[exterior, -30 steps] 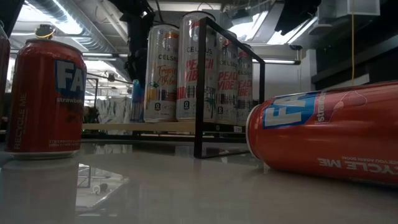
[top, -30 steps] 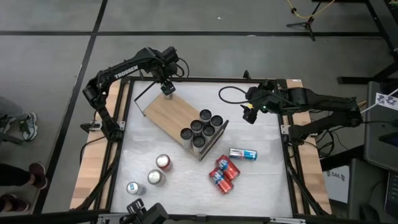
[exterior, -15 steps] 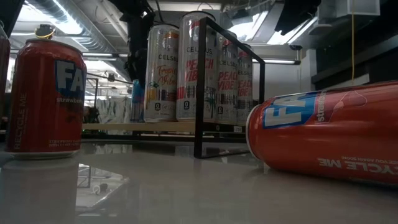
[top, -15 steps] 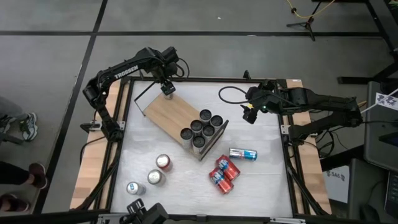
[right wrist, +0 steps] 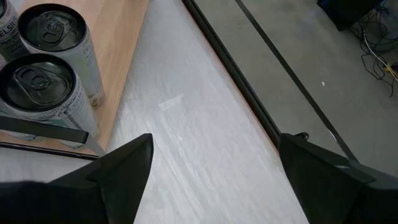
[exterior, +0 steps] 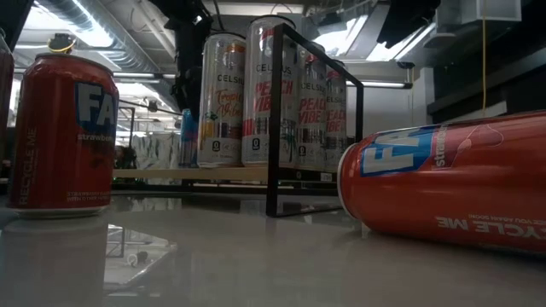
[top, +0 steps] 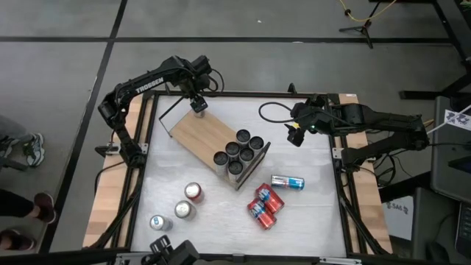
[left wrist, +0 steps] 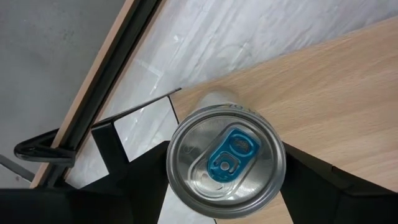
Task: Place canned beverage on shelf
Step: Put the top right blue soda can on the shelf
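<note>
One can (left wrist: 226, 160) stands upright, clamped in the left claw (top: 199, 104) directly over the shelf's (top: 207, 132) far-left end; right claw (right wrist: 211, 180) waits wide, empty, far right.

A robotics lab or test workshop: 2 dark arms are fixed on a white table (top: 221, 213) with wooden edges, on a grey concrete floor (top: 59, 44) with black lines, under exposed ceiling ducts (exterior: 94, 34)
</note>
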Robot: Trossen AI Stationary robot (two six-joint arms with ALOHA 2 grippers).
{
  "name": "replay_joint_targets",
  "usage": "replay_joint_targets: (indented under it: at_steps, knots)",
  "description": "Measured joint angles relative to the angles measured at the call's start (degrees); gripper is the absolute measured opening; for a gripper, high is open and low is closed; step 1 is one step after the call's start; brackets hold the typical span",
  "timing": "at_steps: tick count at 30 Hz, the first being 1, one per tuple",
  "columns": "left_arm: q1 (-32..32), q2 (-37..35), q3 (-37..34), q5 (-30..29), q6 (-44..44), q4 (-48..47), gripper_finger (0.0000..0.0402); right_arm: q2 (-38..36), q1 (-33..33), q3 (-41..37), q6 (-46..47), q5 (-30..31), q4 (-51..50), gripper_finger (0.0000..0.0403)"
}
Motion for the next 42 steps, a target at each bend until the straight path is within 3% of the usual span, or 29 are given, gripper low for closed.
replay_joint_targets:
  at_steps: [15, 27, 42]
  knots:
    - [0.0, 0.1, 0.0, 0.8, 0.0, -1.5, 0.0263, 0.0, 0.0, 0.0, 0.0, 0.0, 0.0, 0.0342]
    - [-0.1, 0.1, 0.0, 0.9, -0.1, -1.5, 0.0338, 0.0, 0.0, 0.0, 0.0, 0.0, 0.0, 0.0342]
    - [-0.1, 0.0, 0.0, 0.6, -1.3, -0.9, 0.0334, 0.0, 0.0, 0.0, 0.0, 0.0, 0.0, 0.0342]
